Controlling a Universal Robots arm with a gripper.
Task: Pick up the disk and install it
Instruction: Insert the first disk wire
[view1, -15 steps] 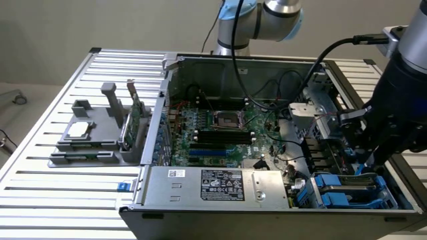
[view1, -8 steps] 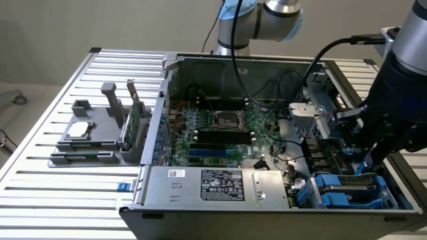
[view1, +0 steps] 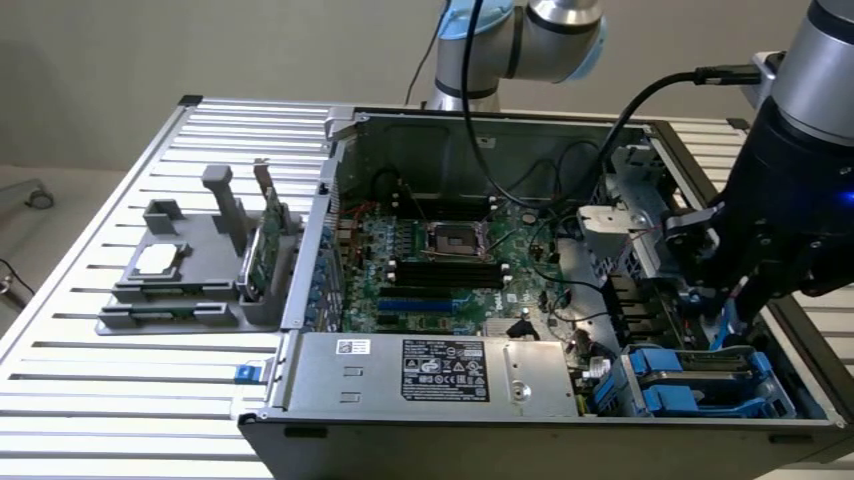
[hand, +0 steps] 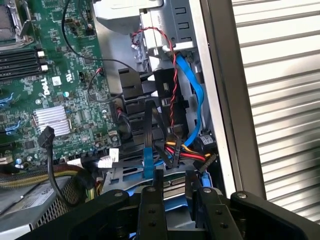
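The drive bay shows in the wrist view as a silver-grey slab with a blue carrier edge, seen below between my two black fingers (hand: 150, 210). My gripper (hand: 175, 181) is partly open and holds no disk. In the exterior view my gripper (view1: 727, 312) hangs at the right side of the open computer case (view1: 467, 125), just over the drive bay. A thin blue strip of cable shows below the fingers.
Blue carriers (view1: 701, 385) fill the drive bay below. A blue cable (hand: 197, 90) and red and black wires (hand: 172, 75) run close above the bay. The motherboard (view1: 441, 260) and power supply (view1: 441, 370) lie in the case. A grey fixture (view1: 187, 270) stands at the exterior view's left.
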